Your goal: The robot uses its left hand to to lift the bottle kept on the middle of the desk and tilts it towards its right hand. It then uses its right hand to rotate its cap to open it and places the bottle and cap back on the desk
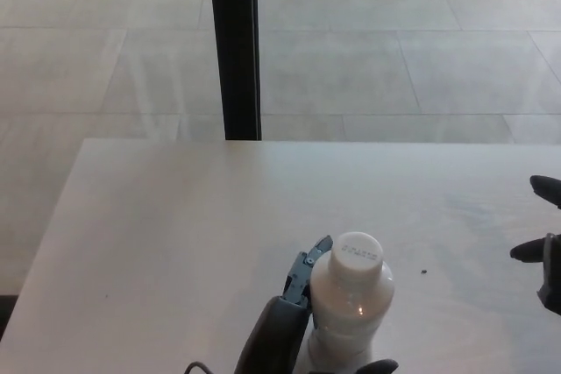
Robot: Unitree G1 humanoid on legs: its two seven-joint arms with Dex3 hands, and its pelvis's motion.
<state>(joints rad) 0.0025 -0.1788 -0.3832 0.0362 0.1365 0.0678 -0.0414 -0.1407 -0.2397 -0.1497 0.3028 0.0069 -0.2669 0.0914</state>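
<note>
A white plastic bottle (pixel 351 304) with a white screw cap (pixel 358 251) stands upright on the pale desk (pixel 175 234), near its front middle. My left hand (pixel 289 326) comes up from the bottom edge and wraps the bottle: its fingers (pixel 308 273) lie against the bottle's left shoulder, and the thumb tip (pixel 379 365) shows at the bottle's front right. My right hand (pixel 542 243) shows only partly at the right edge, open, with two black fingertips spread apart, well clear of the bottle.
The desk's far edge runs across the middle of the picture, with a tiled floor (pixel 394 59) beyond it. A black post (pixel 235 41) rises behind the desk. A small dark speck (pixel 424 271) lies right of the bottle.
</note>
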